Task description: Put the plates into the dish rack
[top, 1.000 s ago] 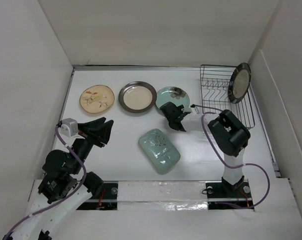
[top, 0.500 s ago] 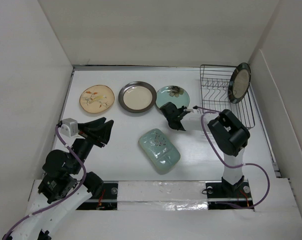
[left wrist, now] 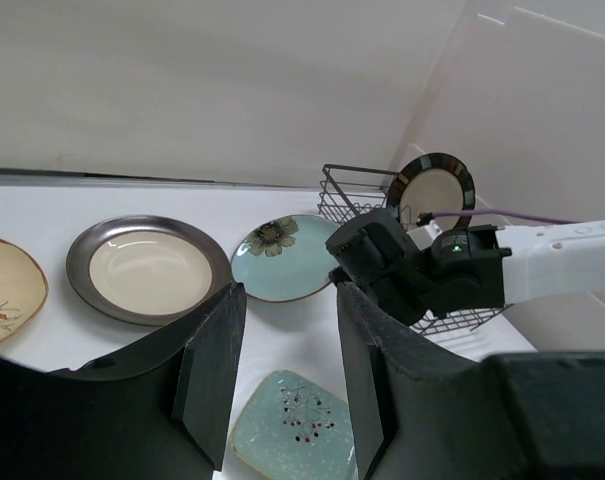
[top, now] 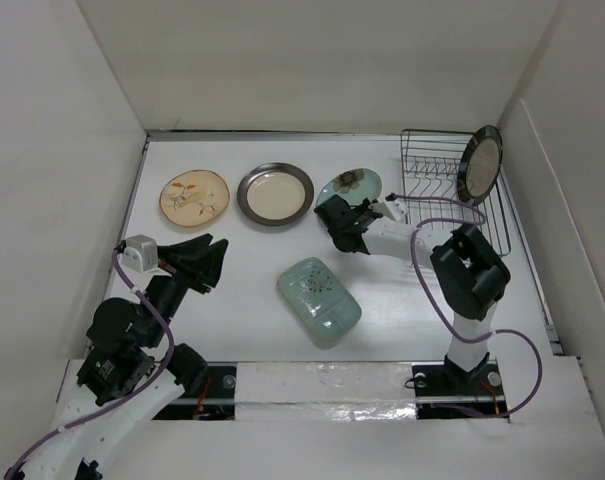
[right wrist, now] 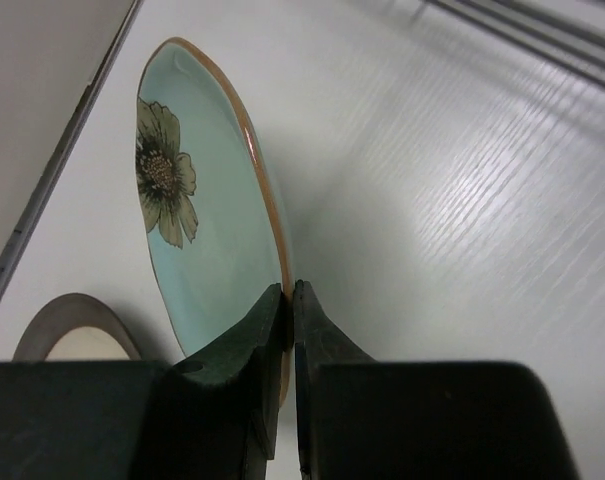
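My right gripper (top: 334, 212) is shut on the near rim of the teal floral plate (top: 350, 186), which is lifted and tilted off the table; in the right wrist view (right wrist: 290, 292) the jaws pinch its brown rim (right wrist: 207, 230). The dish rack (top: 444, 185) stands at the back right with the cream, dark-patterned-rim plate (top: 479, 165) upright in it. The tan leaf plate (top: 194, 199), the cream grey-rimmed plate (top: 274, 193) and the pale-green oblong plate (top: 319, 300) lie flat on the table. My left gripper (top: 204, 262) is open and empty at the front left.
White walls enclose the table on the left, back and right. The right arm's purple cable (top: 434, 228) loops over the rack's front edge. The left wrist view shows the oblong plate (left wrist: 292, 432) below its jaws.
My right gripper has closed on the teal floral plate and lifted it, tilting it up and shifting slightly toward the rack. The left arm has not moved.
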### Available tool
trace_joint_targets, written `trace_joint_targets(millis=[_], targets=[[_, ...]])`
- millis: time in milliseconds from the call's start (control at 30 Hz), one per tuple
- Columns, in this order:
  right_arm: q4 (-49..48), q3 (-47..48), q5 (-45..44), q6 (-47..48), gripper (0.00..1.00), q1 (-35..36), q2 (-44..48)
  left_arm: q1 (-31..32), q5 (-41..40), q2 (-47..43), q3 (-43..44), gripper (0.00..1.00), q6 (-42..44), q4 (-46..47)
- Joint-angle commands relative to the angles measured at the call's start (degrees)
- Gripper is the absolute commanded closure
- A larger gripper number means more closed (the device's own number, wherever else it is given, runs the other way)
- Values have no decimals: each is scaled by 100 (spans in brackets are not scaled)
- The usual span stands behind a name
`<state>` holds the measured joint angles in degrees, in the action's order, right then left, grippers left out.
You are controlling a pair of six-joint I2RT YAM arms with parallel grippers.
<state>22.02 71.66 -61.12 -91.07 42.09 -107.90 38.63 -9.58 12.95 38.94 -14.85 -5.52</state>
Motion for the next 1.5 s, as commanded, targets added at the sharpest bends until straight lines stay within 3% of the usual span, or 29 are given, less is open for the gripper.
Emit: trace_joint_targets(millis=[0, 133, 200, 233, 300, 467, 600, 867, 1033, 1233, 1467], targets=[[364, 182, -1235, 712, 100, 45, 436, 39, -87, 85, 26, 61, 44, 227], [-65, 24, -1376, 1949, 100, 45, 708, 39, -105, 129, 17, 61, 44, 218], [-766, -283, -1219, 2512, 100, 45, 936, 39, -105, 129, 17, 61, 44, 235], [-1204, -432, -1070, 3281, 100, -24, 1024, 39, -96, 138, 9, 61, 52, 244], [-2488, -896, -167, 3909, 100, -314, 1261, 39, -96, 208, 8, 61, 35, 236], [-3519, -1286, 1740, 4369, 100, -824, 1596, 39, -140, 252, 0, 61, 53, 227], [-3863, -1365, 2595, 4615, 100, -1044, 1938, 39, -140, 278, 9, 61, 53, 218], [-4855, -1936, 4230, 4036, 100, -1773, 2738, 39, -149, 366, -9, 61, 53, 235], [-4812, -1998, 4276, 4079, 100, -1888, 3037, 39, -131, 410, 9, 61, 61, 235], [-4365, -1805, 4100, 4430, 100, -2643, 3722, 39, -70, 419, -9, 61, 61, 235], [-3311, -804, 3915, 5650, 100, -3671, 4075, 39, -35, 287, 8, 61, 52, 235]])
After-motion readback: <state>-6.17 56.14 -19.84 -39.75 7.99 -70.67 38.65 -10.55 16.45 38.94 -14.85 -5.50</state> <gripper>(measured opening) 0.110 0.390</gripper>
